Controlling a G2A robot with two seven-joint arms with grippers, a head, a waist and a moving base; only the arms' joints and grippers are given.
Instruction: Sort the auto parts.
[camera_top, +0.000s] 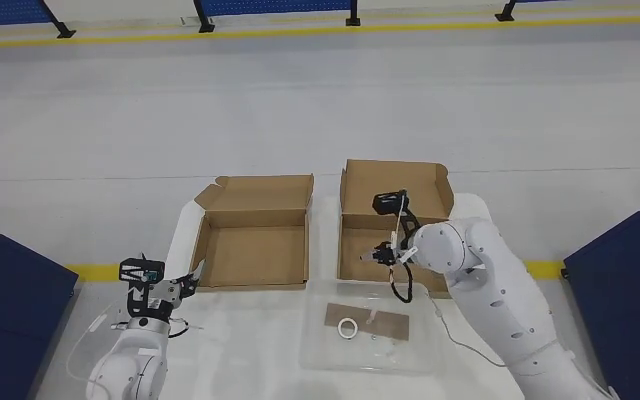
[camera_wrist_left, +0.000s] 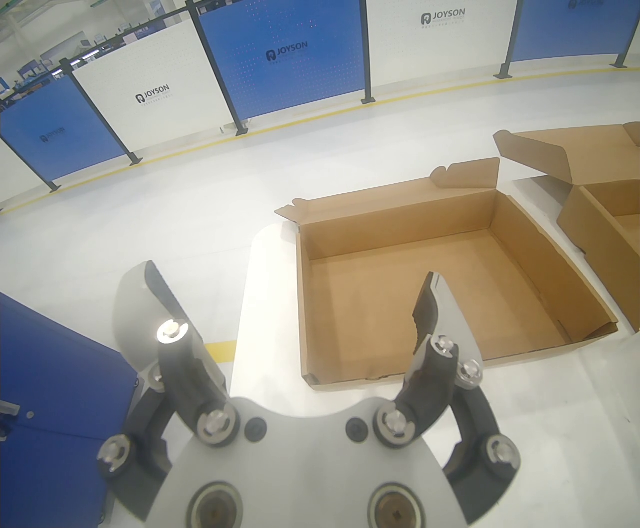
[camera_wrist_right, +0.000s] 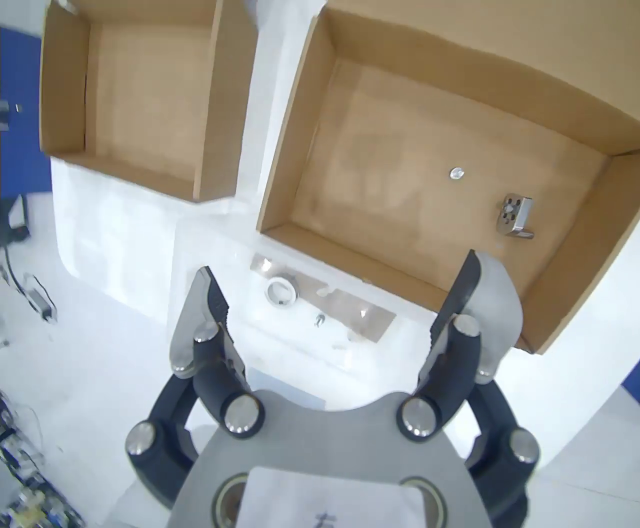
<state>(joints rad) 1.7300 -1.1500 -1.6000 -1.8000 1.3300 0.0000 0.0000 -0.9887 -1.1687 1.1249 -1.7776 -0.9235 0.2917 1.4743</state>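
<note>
White tabletop (camera_top: 250, 325) carries brown cardboard boxes (camera_top: 255, 255) as sorting bins; right end effector (camera_wrist_right: 340, 265), spread empty, faces small white ring (camera_wrist_right: 281, 291); left end effector (camera_wrist_left: 291, 270) likewise spread.

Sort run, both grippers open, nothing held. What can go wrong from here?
1. The ring and the tiny part near it lie low in the clear tray; the open right gripper may slip off them.
2. That gripper hangs close to the near wall of the right box, so a descent might clip it.
</note>
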